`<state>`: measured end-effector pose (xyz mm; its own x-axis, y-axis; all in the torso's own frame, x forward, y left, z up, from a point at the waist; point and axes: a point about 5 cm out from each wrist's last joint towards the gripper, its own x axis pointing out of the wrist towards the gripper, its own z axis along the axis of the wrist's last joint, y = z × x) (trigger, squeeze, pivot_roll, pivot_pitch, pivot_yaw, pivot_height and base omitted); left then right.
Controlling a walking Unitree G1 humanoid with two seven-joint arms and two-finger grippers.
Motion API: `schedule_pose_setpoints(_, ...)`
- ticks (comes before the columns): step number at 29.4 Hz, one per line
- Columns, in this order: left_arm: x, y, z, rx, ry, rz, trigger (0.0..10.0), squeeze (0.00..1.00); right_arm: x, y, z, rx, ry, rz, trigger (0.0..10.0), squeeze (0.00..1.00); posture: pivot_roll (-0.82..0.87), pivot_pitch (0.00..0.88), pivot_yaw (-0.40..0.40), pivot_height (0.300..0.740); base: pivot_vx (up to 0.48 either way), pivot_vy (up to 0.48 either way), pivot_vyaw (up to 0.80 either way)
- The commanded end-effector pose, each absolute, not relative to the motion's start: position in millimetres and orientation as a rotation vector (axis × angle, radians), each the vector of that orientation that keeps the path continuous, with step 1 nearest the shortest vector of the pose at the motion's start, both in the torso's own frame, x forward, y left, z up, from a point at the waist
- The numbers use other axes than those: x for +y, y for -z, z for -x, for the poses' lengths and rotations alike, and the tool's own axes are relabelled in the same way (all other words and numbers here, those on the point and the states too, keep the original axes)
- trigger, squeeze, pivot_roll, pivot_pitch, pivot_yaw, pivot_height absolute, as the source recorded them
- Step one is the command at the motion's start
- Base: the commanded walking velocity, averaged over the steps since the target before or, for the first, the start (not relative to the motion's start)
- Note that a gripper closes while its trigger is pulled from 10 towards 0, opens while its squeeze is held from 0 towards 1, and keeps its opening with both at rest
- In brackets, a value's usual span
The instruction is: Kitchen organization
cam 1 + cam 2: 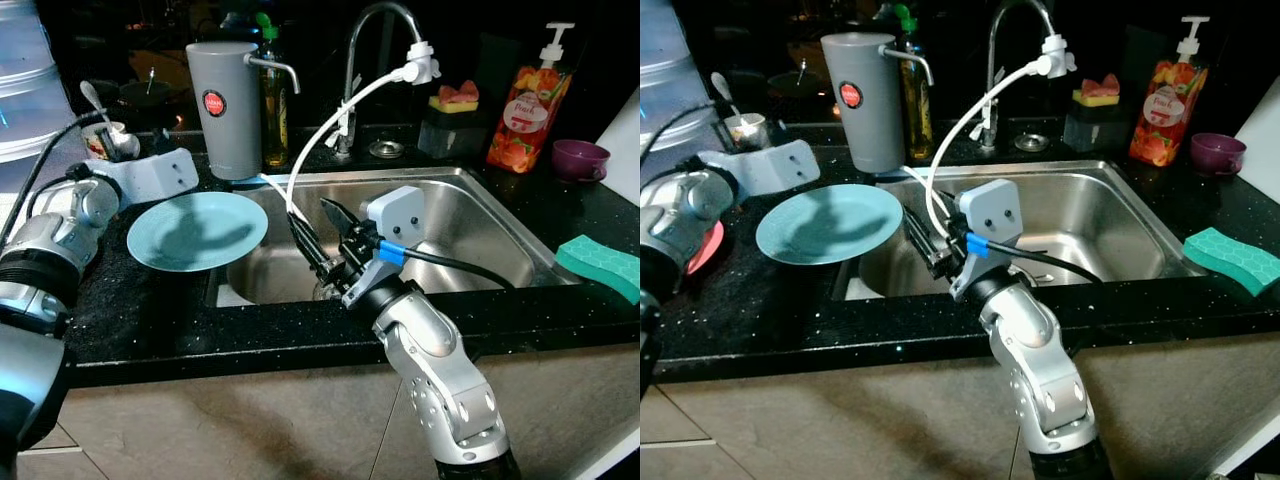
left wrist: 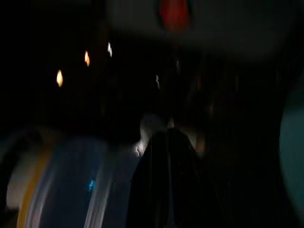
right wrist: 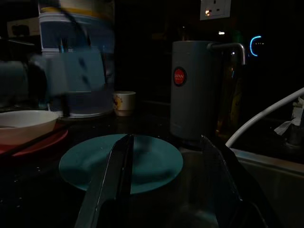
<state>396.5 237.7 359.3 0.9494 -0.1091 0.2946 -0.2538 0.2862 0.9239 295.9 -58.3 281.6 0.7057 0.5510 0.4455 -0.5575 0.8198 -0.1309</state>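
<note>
Lying: the teal plate (image 1: 197, 231) sits flat on the black table (image 1: 140, 315), its right edge overhanging the left rim of the steel sink (image 1: 470, 215).
Plate's neighbours: grey water dispenser (image 1: 224, 108) just beyond it on the far side; a white bowl on a red plate (image 3: 28, 128) further left.
Direction from right claw: the right claw (image 1: 325, 240) hangs over the near left part of the sink, just right of the plate; the plate lies to its left and a little farther away.
Right claw state: fingers apart, nothing between them, and the wrist view looks straight across the plate's face.
Left claw: the left claw (image 1: 110, 140) is over the table at the plate's far left, by a mug; whether it is open I cannot tell.
Nearer arm: I'd judge the right, since it already points at the plate's rim.
</note>
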Motion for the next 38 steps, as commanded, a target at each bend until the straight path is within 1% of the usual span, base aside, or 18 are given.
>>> schedule_pose_setpoints(1,218.8,-361.1,-393.5,-0.414,-0.010,-1.220,10.0,0.00,-56.7,-282.9,-295.7,-0.494,-0.628,-0.011,10.0,0.00,0.06,0.123,0.014,0.740,0.000,0.000,0.00)
schedule_pose_setpoints(5,190.6,-344.8,-391.0,-0.441,0.147,-1.150,10.0,0.00,-57.1,-283.0,-295.9,-0.494,-0.624,-0.010,10.0,0.00,0.06,0.123,0.014,0.740,0.000,0.000,0.00)
schedule_pose_setpoints(6,176.9,-334.8,-388.7,-0.456,0.209,-1.149,10.0,0.00,-57.2,-282.7,-295.9,-0.493,-0.624,-0.008,10.0,0.00,0.06,0.123,0.014,0.740,0.000,0.000,0.00)
schedule_pose_setpoints(7,170.0,-329.6,-387.6,-0.457,0.242,-1.138,10.0,0.00,-57.4,-282.4,-295.8,-0.493,-0.624,-0.007,10.0,0.00,0.05,0.118,0.017,0.740,0.000,0.000,0.00)
schedule_pose_setpoints(8,170.0,-329.6,-387.6,-0.457,0.242,-1.138,10.0,0.00,-57.4,-282.4,-295.8,-0.493,-0.624,-0.007,10.0,0.00,0.05,0.118,0.017,0.740,0.000,0.000,0.00)
schedule_pose_setpoints(13,142.3,-311.1,-379.5,-0.482,0.384,-1.108,10.0,0.00,-58.4,-282.3,-295.6,-0.493,-0.621,-0.005,10.0,0.00,0.05,0.116,0.011,0.740,0.000,0.000,0.00)
schedule_pose_setpoints(16,122.5,-305.0,-371.0,-0.536,0.493,-1.091,10.0,0.00,-59.0,-282.1,-295.6,-0.492,-0.623,-0.002,10.0,0.00,0.05,0.114,0.009,0.740,0.000,0.000,0.00)
schedule_pose_setpoints(19,107.5,-305.3,-361.7,-0.593,0.563,-1.084,10.0,0.00,-59.5,-282.2,-296.0,-0.491,-0.625,0.000,10.0,0.00,0.04,0.113,0.006,0.740,0.000,0.000,0.00)
schedule_pose_setpoints(21,103.4,-305.7,-359.5,-0.612,0.580,-1.081,10.0,0.00,-59.5,-282.2,-296.1,-0.491,-0.625,0.001,10.0,0.00,0.04,0.113,0.006,0.740,0.000,0.000,0.00)
schedule_pose_setpoints(22,94.9,-305.4,-355.2,-0.648,0.640,-1.035,10.0,0.00,-59.0,-282.6,-296.2,-0.492,-0.625,0.001,10.0,0.00,0.04,0.113,0.006,0.740,0.000,0.000,0.00)
schedule_pose_setpoints(24,92.0,-305.1,-353.4,-0.658,0.663,-1.013,10.0,0.00,-59.0,-282.7,-296.3,-0.492,-0.625,0.001,10.0,0.00,0.04,0.112,0.008,0.740,0.000,0.000,0.00)
schedule_pose_setpoints(25,88.9,-304.7,-351.6,-0.656,0.694,-0.944,10.0,0.00,-59.0,-282.7,-296.3,-0.492,-0.624,0.001,10.0,0.00,0.04,0.112,0.008,0.740,0.000,0.000,0.00)
schedule_pose_setpoints(26,84.8,-304.4,-349.6,-0.637,0.744,-0.778,10.0,0.00,-59.2,-282.7,-296.3,-0.492,-0.623,0.002,10.0,0.00,0.04,0.112,0.008,0.740,0.000,0.000,0.00)
schedule_pose_setpoints(27,84.8,-304.4,-349.6,-0.637,0.744,-0.778,10.0,0.00,-59.2,-282.7,-296.3,-0.492,-0.623,0.002,10.0,0.00,0.04,0.112,0.008,0.740,0.000,0.000,0.00)
schedule_pose_setpoints(32,87.0,-302.6,-350.9,-0.568,0.799,-0.515,10.0,0.00,-59.8,-282.9,-296.0,-0.492,-0.617,0.003,10.0,0.00,0.04,0.114,0.012,0.740,0.000,0.000,0.00)
schedule_pose_setpoints(33,87.0,-302.6,-350.9,-0.568,0.799,-0.515,10.0,0.00,-59.8,-282.9,-296.0,-0.492,-0.617,0.003,10.0,0.00,0.04,0.114,0.012,0.740,0.000,0.000,0.00)
schedule_pose_setpoints(34,89.7,-301.1,-352.8,-0.542,0.802,-0.464,10.0,0.00,-60.1,-282.7,-295.9,-0.491,-0.615,0.003,10.0,0.00,0.04,0.114,0.012,0.740,0.000,0.000,0.00)
schedule_pose_setpoints(38,98.9,-293.7,-357.7,-0.451,0.811,-0.363,10.0,0.00,-61.4,-283.0,-295.6,-0.490,-0.614,0.005,10.0,0.00,0.03,0.123,0.009,0.740,0.000,0.000,0.00)
